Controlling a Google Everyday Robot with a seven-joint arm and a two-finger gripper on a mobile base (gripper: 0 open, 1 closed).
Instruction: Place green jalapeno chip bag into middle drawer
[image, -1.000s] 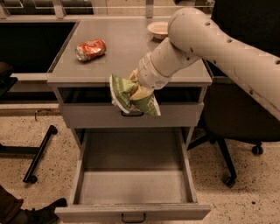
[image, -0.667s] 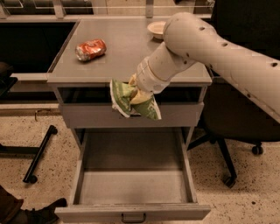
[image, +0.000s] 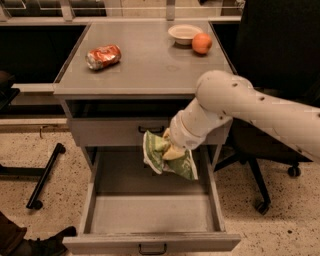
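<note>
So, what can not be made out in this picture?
Camera view:
The gripper, holding the green jalapeno chip bag above the middle drawer: mostly covered by the bag.
Bag's print: too small to read.
Drawer's rear floor: hidden behind bag and arm.
Arm: cut by right edge.

Green jalapeno chip bag (image: 156, 154) in gripper (image: 173, 151), abv open middle drawer (image: 150, 216).

The grey cabinet top (image: 150, 75) bears a red-orange can (image: 103, 56) on its side at left and a pale bowl (image: 184, 33) beside an orange (image: 201, 43) at far right (the gripper (image: 172, 151), clasping the green bag (image: 154, 150), hangs below its front edge).
</note>
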